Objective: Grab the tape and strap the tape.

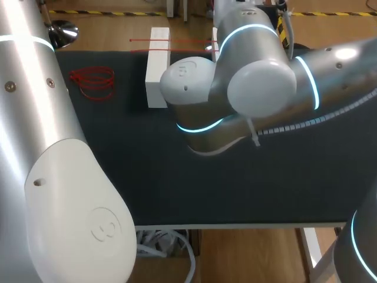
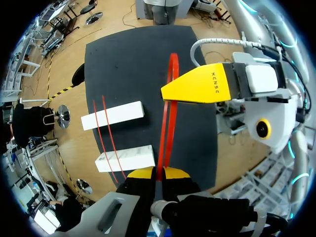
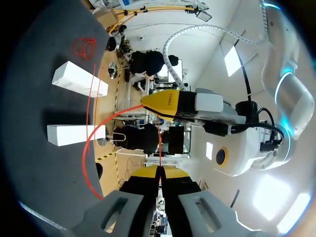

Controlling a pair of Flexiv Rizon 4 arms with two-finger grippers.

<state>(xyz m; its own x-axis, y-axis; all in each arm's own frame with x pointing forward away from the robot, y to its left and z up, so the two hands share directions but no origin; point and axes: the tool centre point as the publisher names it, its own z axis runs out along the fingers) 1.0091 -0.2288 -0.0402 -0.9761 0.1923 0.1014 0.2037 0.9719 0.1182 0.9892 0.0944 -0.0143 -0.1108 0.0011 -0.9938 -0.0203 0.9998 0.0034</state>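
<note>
A thin red plastic tape loops above the black-topped table, between the left gripper and the right gripper, both pinched tight on it. It looks light, springy and probably slick, so it is best gripped flat, near the ends

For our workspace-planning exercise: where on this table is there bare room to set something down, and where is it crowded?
Bare mat runs along the near edge. A narrower free strip lies between the red coil and the white block. Crowded: beside that block, where red tape stretches between both pairs of fingers.
</note>
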